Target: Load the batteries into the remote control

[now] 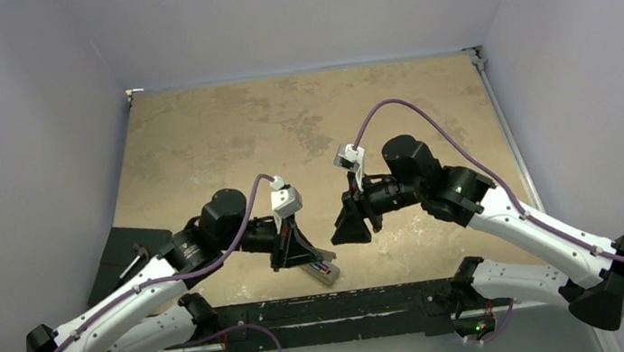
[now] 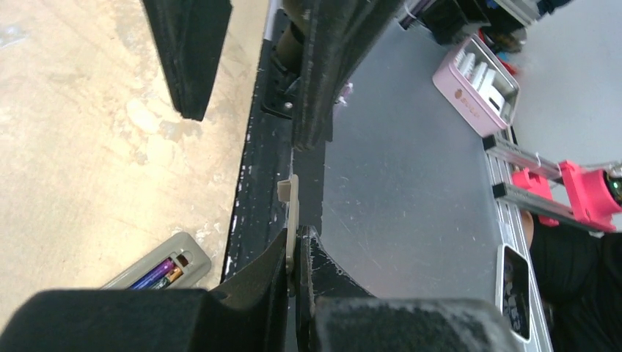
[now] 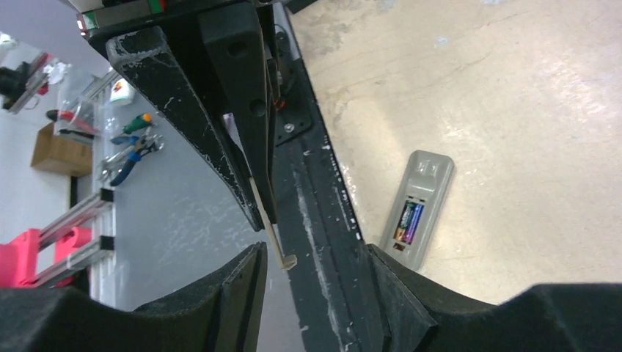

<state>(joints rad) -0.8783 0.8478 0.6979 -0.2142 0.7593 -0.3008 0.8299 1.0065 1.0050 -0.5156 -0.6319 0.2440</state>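
The remote control lies grey back up near the table's front edge, its recess uncovered. Both batteries lie side by side in the recess, one purple-blue, one dark with a gold end; they also show as batteries in the left wrist view. High above the remote, my left gripper is shut on the thin flat grey cover piece, held edge-on. My right gripper faces it, open, with the cover's free end still short of its fingertips and apart from both.
A black strip runs along the table's front edge beside the remote, with a grey metal shelf beyond it. A black mat lies at the table's left edge. A pink box and a phone sit off the table.
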